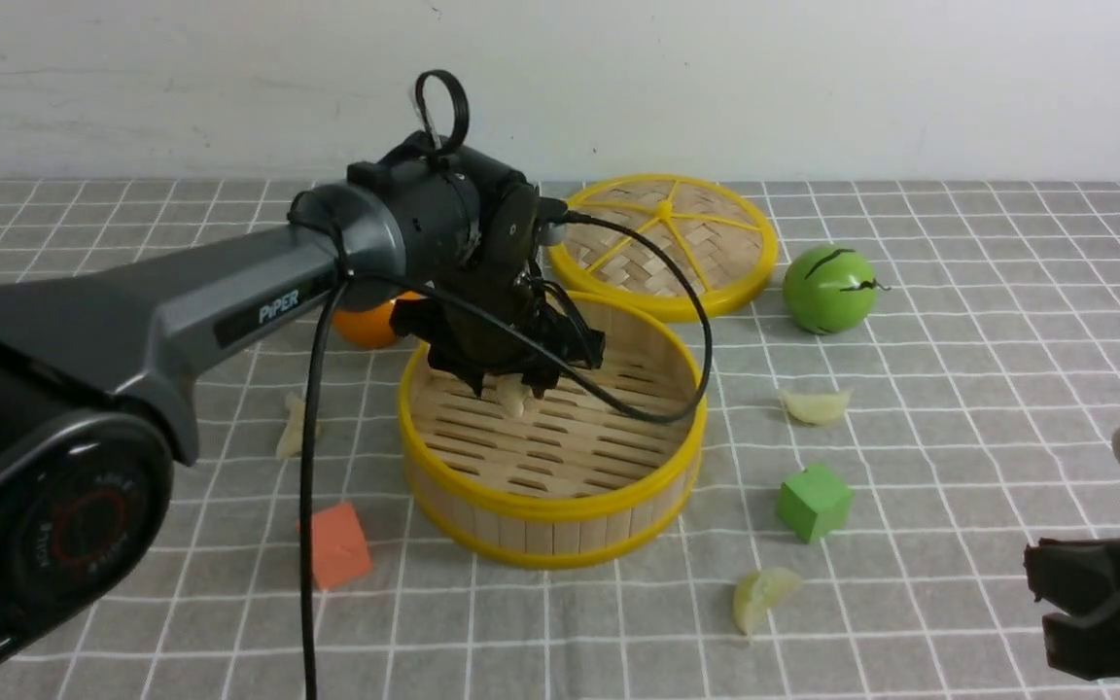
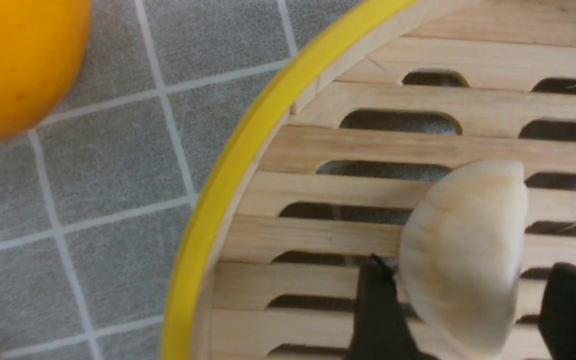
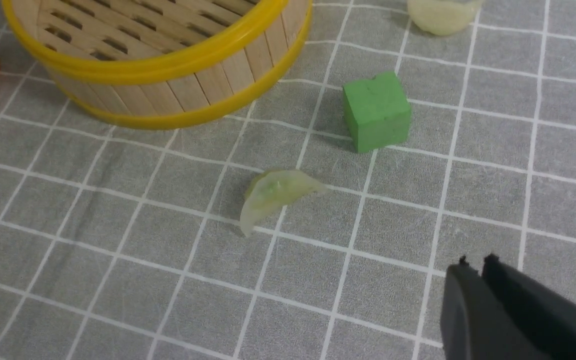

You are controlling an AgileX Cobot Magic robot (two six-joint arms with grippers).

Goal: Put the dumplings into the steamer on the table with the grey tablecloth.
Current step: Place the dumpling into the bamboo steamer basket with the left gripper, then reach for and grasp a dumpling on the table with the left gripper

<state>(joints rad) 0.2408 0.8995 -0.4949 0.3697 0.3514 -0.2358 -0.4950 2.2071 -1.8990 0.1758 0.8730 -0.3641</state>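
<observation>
The steamer (image 1: 550, 506) stands mid-table on the grey tablecloth (image 1: 959, 389). My left gripper (image 1: 511, 384) hangs inside it near the far left wall. Its fingers (image 2: 378, 310) are open, with a cream dumpling (image 2: 463, 255) loose between them over the slat floor and a gap on one side. Three more dumplings lie on the cloth: one left of the steamer (image 1: 292, 425), one to its right (image 1: 816, 404), and a greenish one in front (image 1: 762, 595) (image 3: 273, 192). My right gripper (image 3: 478, 262) is shut and empty, raised at the front right (image 1: 1041, 603).
An orange (image 1: 366, 326) sits behind the steamer's left side. The woven lid (image 1: 672, 243) and a green ball (image 1: 829, 289) lie at the back right. A green cube (image 1: 814, 501) stands right of the steamer, and an orange-red cube (image 1: 338, 544) front left.
</observation>
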